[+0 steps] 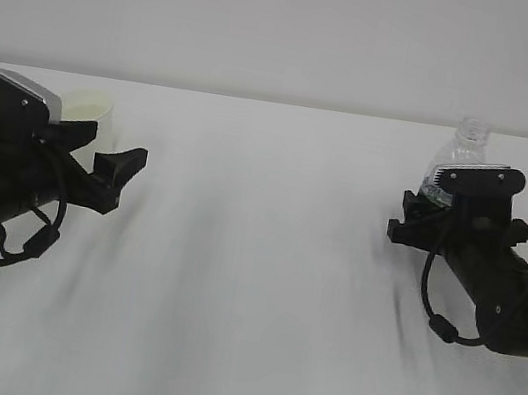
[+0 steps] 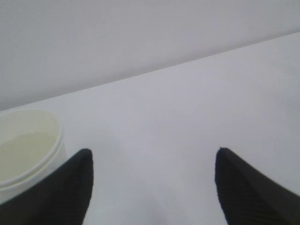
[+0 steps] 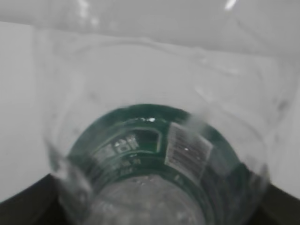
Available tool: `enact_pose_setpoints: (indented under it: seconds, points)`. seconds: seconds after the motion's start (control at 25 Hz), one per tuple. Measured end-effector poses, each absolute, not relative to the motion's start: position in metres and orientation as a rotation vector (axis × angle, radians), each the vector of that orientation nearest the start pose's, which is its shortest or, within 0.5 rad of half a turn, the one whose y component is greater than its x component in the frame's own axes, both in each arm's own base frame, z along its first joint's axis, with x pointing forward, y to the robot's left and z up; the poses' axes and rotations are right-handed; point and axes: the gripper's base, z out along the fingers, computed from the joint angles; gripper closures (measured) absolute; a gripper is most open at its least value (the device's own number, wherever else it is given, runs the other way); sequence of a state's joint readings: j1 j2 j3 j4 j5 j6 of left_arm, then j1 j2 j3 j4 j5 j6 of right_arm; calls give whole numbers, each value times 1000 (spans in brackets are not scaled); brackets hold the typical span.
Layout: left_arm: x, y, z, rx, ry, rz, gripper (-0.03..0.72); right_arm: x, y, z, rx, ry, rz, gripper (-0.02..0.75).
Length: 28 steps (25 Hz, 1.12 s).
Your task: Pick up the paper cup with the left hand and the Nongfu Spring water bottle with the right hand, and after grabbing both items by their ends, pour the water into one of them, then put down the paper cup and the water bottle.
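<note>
A: Paper cup (image 1: 88, 113), cream, rolled rim, upper left of frame; left hand (image 1: 98, 162) fingers spread, cup beside one.
B: Ribbed clear Nongfu Spring water bottle (image 1: 461, 160), right; right hand (image 1: 421, 216) grip — can't tell.

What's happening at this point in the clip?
Two robot arms work over a white table. The left gripper is open with nothing between its fingers; the paper cup, with liquid in it, stands just off its left finger. The bottle stands upright between the right gripper's fingers, filling the right wrist view. Whether it is gripped is unclear.
</note>
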State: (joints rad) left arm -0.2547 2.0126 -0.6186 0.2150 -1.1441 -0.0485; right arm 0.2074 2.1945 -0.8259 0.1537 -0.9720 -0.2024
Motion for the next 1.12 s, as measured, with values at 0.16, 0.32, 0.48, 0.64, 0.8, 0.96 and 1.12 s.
enact_pose_setpoints:
  seconds: [0.16,0.32,0.48,0.64,0.8,0.96,1.12]
  points:
    - [315,-100,110,400,1704,-326,101,369,66,68,-216,1867,-57,184]
    - [315,-100,110,400,1704,-326,101,369,66,68,-214,1868,-57,182]
    - [315,-100,110,398,1704,-327,101,365,65,69,-214,1875,-57,182]
    - [315,-100,110,398,1704,-327,101,358,64,78,-212,1868,-56,182]
    - [315,-100,110,398,1704,-327,101,353,62,84,-203,1865,-49,181]
    - [315,-100,110,398,1704,-327,101,349,62,88,-175,1875,-27,181]
    - [315,-100,111,398,1702,-327,101,342,61,91,-162,1896,-11,181]
